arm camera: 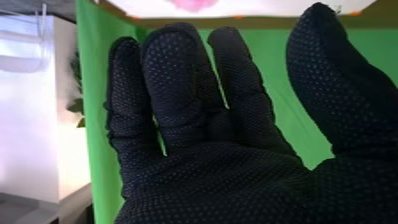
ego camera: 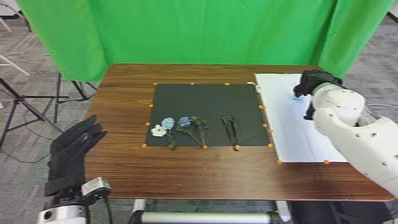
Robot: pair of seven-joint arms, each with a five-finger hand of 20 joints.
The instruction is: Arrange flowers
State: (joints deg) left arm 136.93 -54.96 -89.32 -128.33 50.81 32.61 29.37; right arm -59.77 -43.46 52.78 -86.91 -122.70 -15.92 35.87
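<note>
Flowers [ego camera: 184,121] lie at the near left of the black mat [ego camera: 191,102], on the brown surface [ego camera: 204,177], in the head view: blue heads with a white flower [ego camera: 158,130] just to their left, stems pointing to the near side. Right of them on the mat lie dark stems [ego camera: 230,131]. Farther right is a white sheet [ego camera: 306,145]; over its far part is the right hand [ego camera: 318,80], with a small blue thing [ego camera: 298,99], too blurred to name, beside it. At the surface's near left is the left hand [ego camera: 69,155], fingers straight and holding nothing. A green curtain [ego camera: 213,30] hangs beyond the far edge. In the right wrist view, the right hand [arm camera: 231,175] is open, fingers extended and thumb apart, gripping nothing; beyond it a blurred pink thing [arm camera: 191,4] lies against white.
</note>
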